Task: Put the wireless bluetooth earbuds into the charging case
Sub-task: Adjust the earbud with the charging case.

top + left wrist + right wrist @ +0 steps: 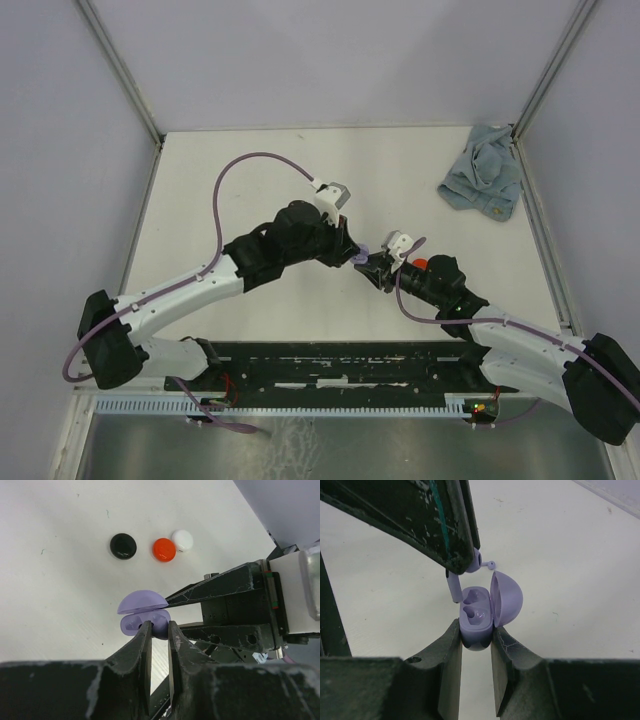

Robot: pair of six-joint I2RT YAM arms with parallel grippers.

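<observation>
- The left hand (159,628) reaches in from the left. We see its fingers shut on a lilac earbud (473,566), gripping the head while the stem hangs down.
- The earbud hangs just above and beside the near rim of the case (476,617). It is not seated in it, and we cannot tell whether the stem tip touches the rim.
- The case sits between the two hands and looks lifted off the table (250,180). Its lid (509,597) stands open, and both sockets (472,611) look empty to us.
- A small lilac piece (490,564) shows just beside the held earbud. It may be the second earbud, but we cannot tell, nor whether it lies on the table.
- The right hand (476,631) comes from the right. Its fingers are clamped on the base of the case, holding the open top toward the earbud.
- Beyond the case, a black disc (123,546), a red disc (164,549) and a white disc (182,540) lie on the table, the last two touching. A cloth (483,182) is bunched in the far right corner.
- We judge the task about midway. The case is open and steadied and one earbud is picked up, but none is inserted. What is left is to lower this earbud into a socket, release it, then seat its partner.
</observation>
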